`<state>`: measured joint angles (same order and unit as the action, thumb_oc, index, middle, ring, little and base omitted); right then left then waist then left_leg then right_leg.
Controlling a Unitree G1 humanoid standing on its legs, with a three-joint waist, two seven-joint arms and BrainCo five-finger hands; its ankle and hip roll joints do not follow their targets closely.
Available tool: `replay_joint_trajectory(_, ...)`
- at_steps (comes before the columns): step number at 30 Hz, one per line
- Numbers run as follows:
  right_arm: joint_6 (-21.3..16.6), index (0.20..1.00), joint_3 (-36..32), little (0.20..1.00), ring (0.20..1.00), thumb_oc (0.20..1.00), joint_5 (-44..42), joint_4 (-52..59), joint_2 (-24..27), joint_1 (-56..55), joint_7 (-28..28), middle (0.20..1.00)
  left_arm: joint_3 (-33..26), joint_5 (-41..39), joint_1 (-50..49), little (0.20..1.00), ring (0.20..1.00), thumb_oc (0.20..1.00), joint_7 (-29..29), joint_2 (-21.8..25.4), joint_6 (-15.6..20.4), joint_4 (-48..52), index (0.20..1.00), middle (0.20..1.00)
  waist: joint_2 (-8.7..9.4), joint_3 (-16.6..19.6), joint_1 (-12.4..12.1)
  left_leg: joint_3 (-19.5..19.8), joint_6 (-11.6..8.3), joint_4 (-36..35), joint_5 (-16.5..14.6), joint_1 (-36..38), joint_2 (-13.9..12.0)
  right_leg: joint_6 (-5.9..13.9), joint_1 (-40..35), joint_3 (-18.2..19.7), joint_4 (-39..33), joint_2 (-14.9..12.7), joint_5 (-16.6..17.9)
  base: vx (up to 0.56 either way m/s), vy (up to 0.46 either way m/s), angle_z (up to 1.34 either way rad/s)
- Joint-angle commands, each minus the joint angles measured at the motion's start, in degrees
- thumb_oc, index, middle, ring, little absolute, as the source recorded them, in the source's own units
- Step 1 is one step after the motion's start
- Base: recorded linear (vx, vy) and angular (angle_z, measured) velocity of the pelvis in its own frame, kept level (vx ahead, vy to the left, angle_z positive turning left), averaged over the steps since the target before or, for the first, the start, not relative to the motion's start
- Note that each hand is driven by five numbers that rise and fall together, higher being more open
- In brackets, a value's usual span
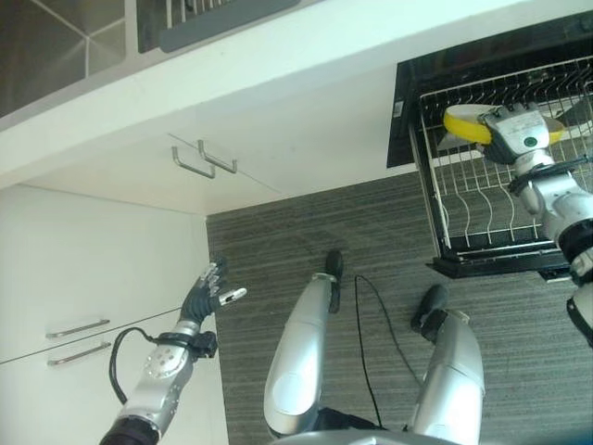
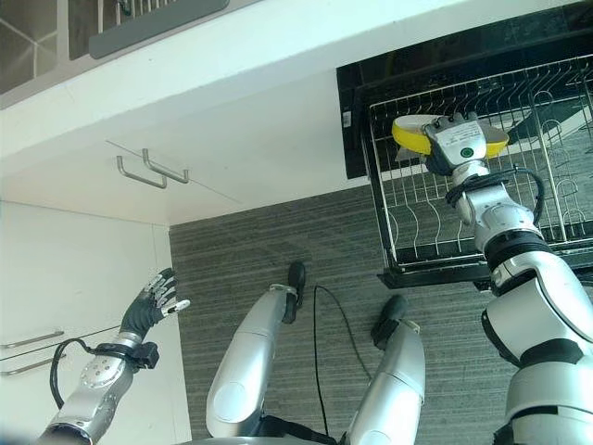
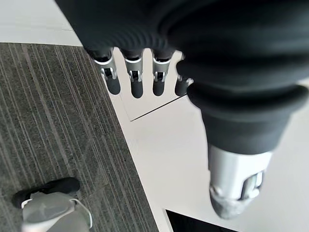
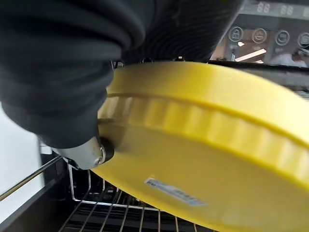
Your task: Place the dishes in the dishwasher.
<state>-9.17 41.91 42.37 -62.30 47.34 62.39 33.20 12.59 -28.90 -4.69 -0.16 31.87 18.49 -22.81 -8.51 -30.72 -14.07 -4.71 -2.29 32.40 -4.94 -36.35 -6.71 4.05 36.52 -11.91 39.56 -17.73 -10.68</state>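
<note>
A yellow plate [image 1: 463, 123] hangs over the pulled-out wire rack [image 1: 473, 199] of the dishwasher, at the rack's left end. My right hand [image 1: 521, 136] is shut on the plate; in the right wrist view its thumb [image 4: 84, 150] presses the underside of the yellow plate [image 4: 207, 145], which has a ribbed rim and a small label. The plate is steeply tilted, above the rack's tines. My left hand [image 1: 206, 292] is held over the white cabinet front beside the floor, fingers [image 3: 136, 79] straight and holding nothing.
The dishwasher's dark opening [image 1: 482, 56] sits under a white counter [image 1: 278, 56]. White cabinet doors with metal handles [image 1: 204, 159] and drawer handles [image 1: 79, 341] are on the left. Grey striped carpet [image 1: 371, 232] lies between cabinets and rack.
</note>
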Motion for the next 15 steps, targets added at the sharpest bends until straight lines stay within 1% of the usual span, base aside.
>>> replay_joint_trajectory(1, 2.00, 1.000, 0.47, 1.000, 1.000, 1.000, -6.68, -3.30, -0.72, -1.20, -11.33, 1.000, -1.82, -1.63, -1.54, 1.000, 1.000, 1.000, 0.17, 3.53, 0.06, 1.67, 1.000, 1.000, 0.23, 0.92, -1.51, 5.15, -1.09, -1.00, -1.87, 0.35, -1.96, 3.15, -0.75, -0.05, 0.09, -5.23, 0.88, 0.00, 0.000, 0.00)
replay_joint_trajectory(4, 2.53, 1.000, -0.15, 1.000, 1.000, 1.000, -7.48, -3.79, -1.10, -1.74, -13.84, 1.000, -1.91, -1.48, -1.38, 1.000, 1.000, 1.000, 0.38, 3.89, -1.03, 2.92, 1.000, 1.000, 0.31, 0.92, -1.54, 5.26, -1.01, -0.64, -2.00, 0.13, -1.96, 3.03, -0.62, -0.11, 0.40, -5.21, 0.82, 0.00, 0.000, 0.00)
replay_joint_trajectory(9, 2.26, 1.000, -1.29, 1.000, 1.000, 1.000, -8.22, -4.27, -1.29, -2.52, -16.43, 1.000, -2.09, -1.00, -1.27, 1.000, 1.000, 1.000, 0.39, 3.89, -1.75, 3.40, 1.000, 1.000, 0.61, 0.92, -1.55, 5.24, -0.94, -0.28, -2.19, 0.37, -2.01, 2.94, -0.90, -0.30, 0.78, -5.16, 0.69, 0.00, 0.000, 0.00)
replay_joint_trajectory(15, 1.83, 1.000, -2.14, 1.000, 1.000, 1.000, -8.84, -4.04, -1.35, -3.24, -16.87, 1.000, -2.09, -0.55, -1.14, 1.000, 1.000, 1.000, 0.66, 4.02, -2.48, 4.02, 1.000, 1.000, 0.97, 0.92, -1.49, 5.27, -0.78, 0.05, -2.35, 0.33, -2.05, 2.82, -0.97, -0.51, 0.96, -5.07, 0.70, 0.00, 0.000, 0.00)
